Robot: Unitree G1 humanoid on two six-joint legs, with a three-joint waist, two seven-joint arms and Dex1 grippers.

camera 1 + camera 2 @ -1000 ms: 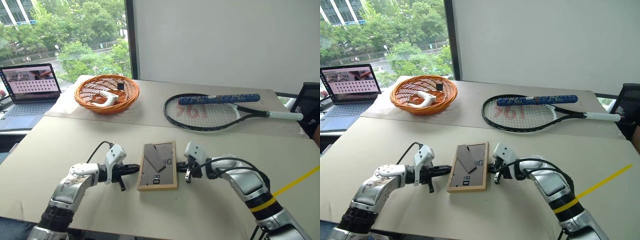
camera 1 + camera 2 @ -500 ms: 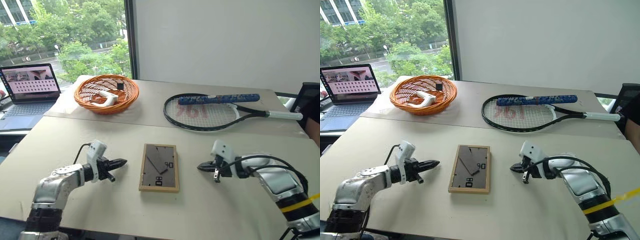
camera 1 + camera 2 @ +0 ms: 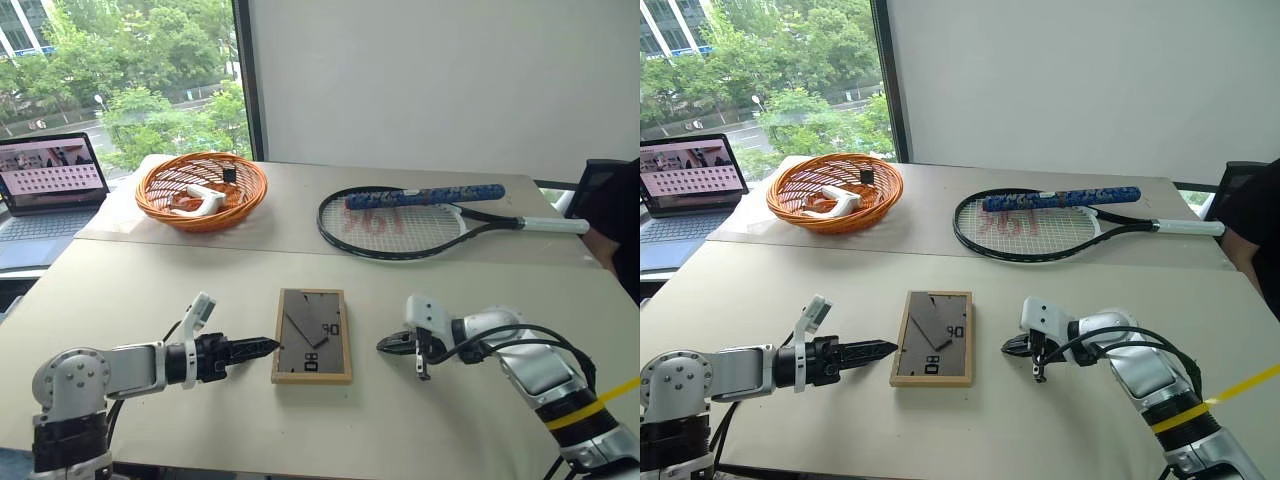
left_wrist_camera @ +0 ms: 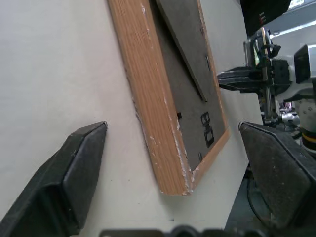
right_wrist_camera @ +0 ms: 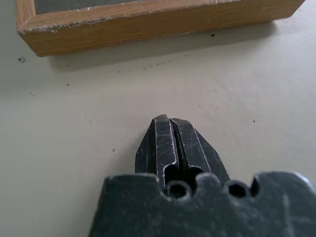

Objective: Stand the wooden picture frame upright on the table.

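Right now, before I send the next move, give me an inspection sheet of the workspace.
Surface: table, beige, seamed.
Job's things: wooden picture frame lying flat, back up, stand folded down; not yet upright.
Clutter: orange basket with small items, tennis racket, far side.
Hands: left hand open, fingers straddling the frame's near corner, not touching; right hand shut, beside the frame, apart.
Cables: black leads on both wrists.
Surroundings: laptop, window, a person's dark sleeve at the right edge.

Office: laptop (image 3: 45, 180), windowed tables
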